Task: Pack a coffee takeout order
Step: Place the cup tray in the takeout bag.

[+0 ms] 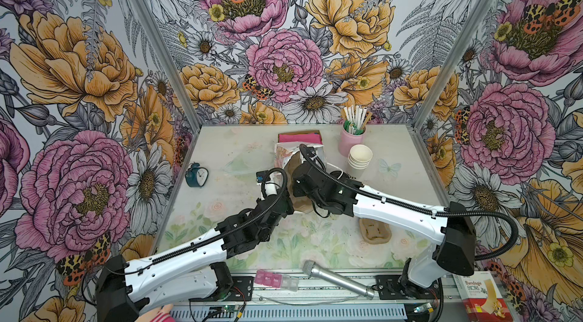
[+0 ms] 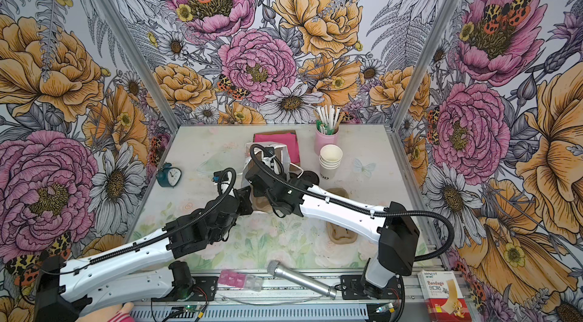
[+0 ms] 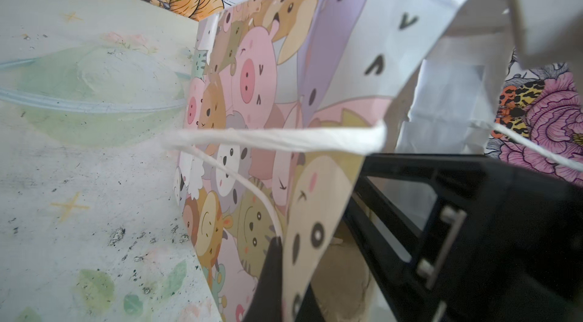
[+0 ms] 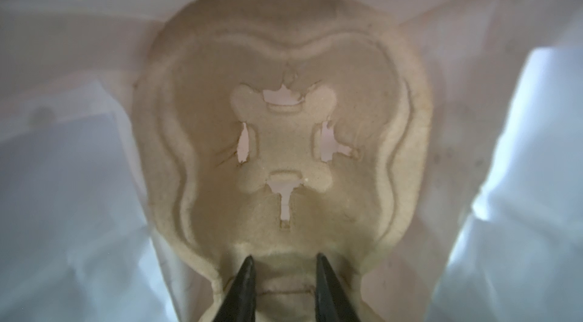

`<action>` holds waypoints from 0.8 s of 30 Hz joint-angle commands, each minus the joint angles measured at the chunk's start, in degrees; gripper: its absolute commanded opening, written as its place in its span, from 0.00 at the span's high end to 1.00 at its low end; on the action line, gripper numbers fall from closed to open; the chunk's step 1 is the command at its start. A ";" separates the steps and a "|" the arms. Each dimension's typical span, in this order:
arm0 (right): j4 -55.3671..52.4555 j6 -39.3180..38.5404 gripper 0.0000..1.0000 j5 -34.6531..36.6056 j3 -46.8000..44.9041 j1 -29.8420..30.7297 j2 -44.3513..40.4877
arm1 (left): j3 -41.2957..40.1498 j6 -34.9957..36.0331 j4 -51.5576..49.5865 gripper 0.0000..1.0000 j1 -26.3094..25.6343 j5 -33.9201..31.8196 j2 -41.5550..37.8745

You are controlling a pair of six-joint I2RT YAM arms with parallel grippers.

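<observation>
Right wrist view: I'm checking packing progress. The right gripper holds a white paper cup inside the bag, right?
No: the right wrist view shows the right gripper holding a brown cup carrier, not a white paper cup, inside the bag. The cups stand stacked outside it, in both top views.

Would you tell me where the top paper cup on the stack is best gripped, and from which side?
Probably the top cup by its rim, from above, one finger inside: it stands mouth-up, nested in the stack, so only its rim band shows.

Table (image 1: 217, 200) with clock (image 1: 196, 175), paper cups (image 1: 359, 159)
</observation>
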 commanded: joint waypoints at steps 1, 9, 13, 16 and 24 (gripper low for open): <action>2.97 -0.39 0.93 0.65 2.03 -0.33 2.66 | -1.30 -1.67 1.18 1.00 -1.53 2.03 -1.67; 5.13 -0.66 0.93 -0.54 4.25 -0.32 8.44 | -3.72 -3.01 1.09 1.00 -2.08 2.12 -5.19; 7.09 -0.67 0.93 0.49 4.56 -0.33 10.58 | -4.21 -3.39 0.70 1.00 -2.44 1.90 -6.38; 8.83 -1.13 0.92 1.55 4.74 -0.39 12.13 | -4.39 -3.54 0.24 1.00 -2.55 1.81 -7.09; 10.46 -4.14 0.90 -0.31 7.95 -1.49 17.45 | -4.74 -3.80 -0.25 1.00 -2.78 2.40 -7.64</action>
